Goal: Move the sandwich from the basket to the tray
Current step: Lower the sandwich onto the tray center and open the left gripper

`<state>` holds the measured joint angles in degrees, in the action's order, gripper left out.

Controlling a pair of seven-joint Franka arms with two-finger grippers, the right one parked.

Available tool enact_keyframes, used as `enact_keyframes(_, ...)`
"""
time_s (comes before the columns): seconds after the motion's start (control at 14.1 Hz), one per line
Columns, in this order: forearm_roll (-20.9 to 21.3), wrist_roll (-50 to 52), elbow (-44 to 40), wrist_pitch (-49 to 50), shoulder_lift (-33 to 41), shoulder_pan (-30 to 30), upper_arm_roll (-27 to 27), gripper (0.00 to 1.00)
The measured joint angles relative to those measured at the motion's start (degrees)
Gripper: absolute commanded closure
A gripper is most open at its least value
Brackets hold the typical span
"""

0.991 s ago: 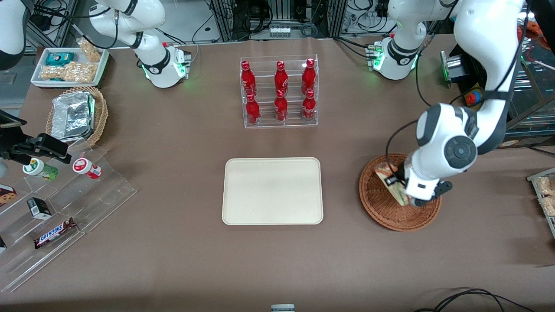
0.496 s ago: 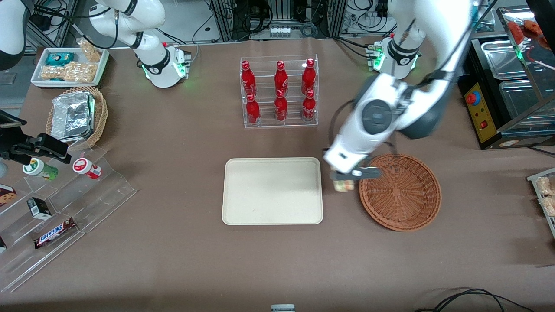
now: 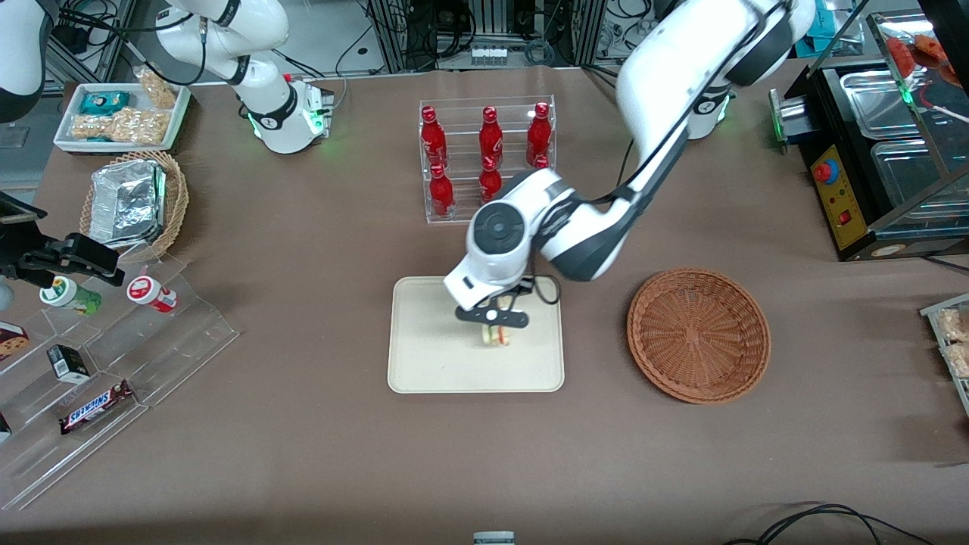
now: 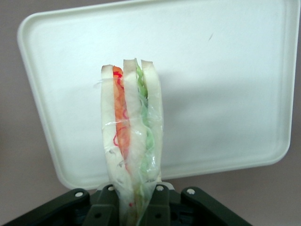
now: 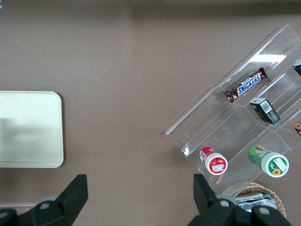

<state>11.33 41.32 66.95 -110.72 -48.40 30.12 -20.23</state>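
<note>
The sandwich (image 3: 496,335) is held by the gripper (image 3: 493,324), the jaws being closed on its wrapped end, and it is carried above the tray (image 3: 424,363), over the part of the tray nearer the basket (image 3: 698,334). Whether the sandwich touches the tray surface cannot be told. In the wrist view the sandwich (image 4: 131,146) is seen edge-on, three white bread slices with an orange and red layer and a green layer between them, all under clear wrap, and the tray (image 4: 225,84) is seen bare beneath it. The gripper (image 4: 136,209) is seen there only as a dark body with the sandwich clamped at its middle. Taking the tray as the clock centre in the front view, the basket is found at about 3 o'clock, well apart from the tray, with nothing in it. A clear rack of red bottles (image 3: 488,155) is found at 12 o'clock, farther from the front camera, and is partly hidden by the arm. At about 9 o'clock, toward the parked arm's end of the table, a clear stepped stand (image 3: 113,356) with a Snickers bar (image 3: 95,407) and small jars is seen; at about 10 o'clock a pale basket with foil packs (image 3: 132,203) is seen.
</note>
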Motion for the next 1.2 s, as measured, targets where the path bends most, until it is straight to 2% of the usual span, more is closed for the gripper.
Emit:
enact_keyframes(0.14,1.8,0.8,-3.9,-1.2,-3.9,1.4,0.3,0.79)
enact_keyframes(0.35,2.7,0.9,-5.4,-6.5,-7.3,2.1,0.4,0.74)
enact_keyframes(0.64,2.9,0.9,-5.8,-7.3,-8.9,2.3,0.5,0.60)
enact_keyframes(0.71,3.0,0.9,-5.8,-7.1,-8.9,2.5,0.5,0.45)
enact_keyframes(0.78,3.0,0.9,-5.8,-6.5,-8.9,2.6,0.5,0.36)
enact_keyframes(0.85,3.1,0.9,-6.0,-6.0,-8.9,2.7,0.5,0.31)
enact_keyframes(0.92,3.3,0.9,-6.4,-5.3,-8.8,2.7,0.6,0.10)
enact_keyframes(0.99,3.3,0.9,-7.1,-3.8,-8.4,2.7,1.1,0.00)
enact_keyframes(1.2,3.3,1.0,-9.5,3.6,-4.0,1.9,2.3,0.00)
